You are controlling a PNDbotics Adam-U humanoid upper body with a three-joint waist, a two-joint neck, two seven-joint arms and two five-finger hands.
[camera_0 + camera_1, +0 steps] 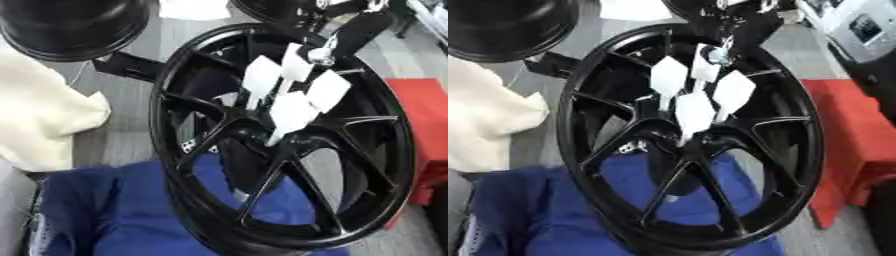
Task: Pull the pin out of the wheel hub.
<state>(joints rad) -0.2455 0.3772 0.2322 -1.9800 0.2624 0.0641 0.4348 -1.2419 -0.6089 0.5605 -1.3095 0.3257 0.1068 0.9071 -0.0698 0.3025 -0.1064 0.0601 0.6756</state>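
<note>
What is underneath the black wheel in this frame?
A blue cloth lies under the black wheel, showing through its lower spokes. A red block sits beside its right rim. Whatever supports the wheel beneath the cloth is covered. The right hand reaches to the hub.

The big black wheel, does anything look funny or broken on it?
Nothing looks broken. The wheel stands tilted on a blue cloth, its spokes whole. The only odd sight is the bunch of white paddle-shaped pieces sticking out at the hub, with a robot hand at their top.
</note>
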